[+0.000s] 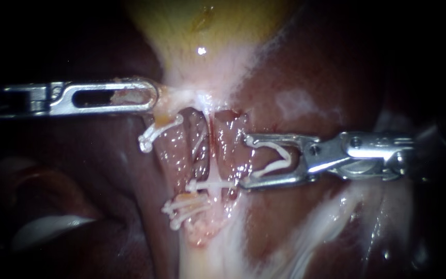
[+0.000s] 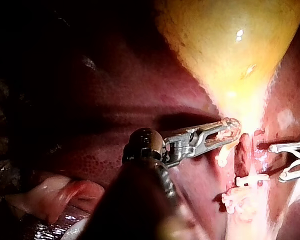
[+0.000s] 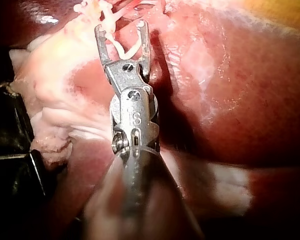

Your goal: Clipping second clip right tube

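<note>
The right instrument (image 1: 243, 161) holds a fresh clip (image 1: 277, 157) in its wide-spread hand, just right of the right tube (image 1: 213, 155). Its near tip is beside the seated clip (image 1: 207, 184). The left instrument (image 1: 152, 98) has its hand closed on the gallbladder (image 1: 207, 31) neck. Closing now could miss the tube, pinch the liver (image 1: 295, 77), or foul the seated clip.

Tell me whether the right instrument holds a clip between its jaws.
Yes, a white clip sits between the right instrument's jaws, touching both.
</note>
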{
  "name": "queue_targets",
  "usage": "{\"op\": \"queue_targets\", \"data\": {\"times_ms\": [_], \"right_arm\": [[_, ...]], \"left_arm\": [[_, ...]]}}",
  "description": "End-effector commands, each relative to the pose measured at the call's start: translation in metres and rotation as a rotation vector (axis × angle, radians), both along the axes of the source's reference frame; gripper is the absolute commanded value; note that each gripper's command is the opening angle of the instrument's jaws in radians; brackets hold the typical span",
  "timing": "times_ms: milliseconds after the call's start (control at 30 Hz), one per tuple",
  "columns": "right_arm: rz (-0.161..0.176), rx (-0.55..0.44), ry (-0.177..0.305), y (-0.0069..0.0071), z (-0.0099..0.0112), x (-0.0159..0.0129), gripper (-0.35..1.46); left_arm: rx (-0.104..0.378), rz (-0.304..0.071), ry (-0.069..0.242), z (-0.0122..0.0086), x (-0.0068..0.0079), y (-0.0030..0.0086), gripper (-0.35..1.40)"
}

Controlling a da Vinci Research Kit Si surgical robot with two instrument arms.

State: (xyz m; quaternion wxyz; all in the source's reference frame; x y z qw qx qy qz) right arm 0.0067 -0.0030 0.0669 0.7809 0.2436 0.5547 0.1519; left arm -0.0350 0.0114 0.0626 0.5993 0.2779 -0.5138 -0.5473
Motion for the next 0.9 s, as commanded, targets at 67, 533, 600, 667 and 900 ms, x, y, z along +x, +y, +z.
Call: {"op": "queue_targets", "data": {"times_ms": [67, 533, 600, 667, 900], "right_arm": [[0.002, 0.017, -0.001, -0.0001, 0.0008, 0.0004, 0.48], [0.014, 0.133, -0.003, -0.0007, 0.0047, 0.0038, 0.47], [0.012, 0.142, 0.002, -0.0009, 0.0052, 0.0043, 0.47], [0.014, 0.152, 0.004, -0.001, 0.0056, 0.0048, 0.46], [0.027, 0.234, 0.075, -0.0014, 0.0064, 0.0059, 0.45]], "left_arm": [[0.0, 0.0, 0.001, 0.0, 0.0, 0.0, -0.35], [0.0, -0.001, 0.001, -0.0001, 0.0, 0.0, -0.35], [0.0, -0.001, 0.001, -0.0001, -0.0001, -0.0001, -0.35], [0.0, -0.001, 0.002, -0.0002, -0.0001, -0.0001, -0.35], [0.0, -0.002, 0.002, -0.0002, -0.0002, -0.0001, -0.35]]}}
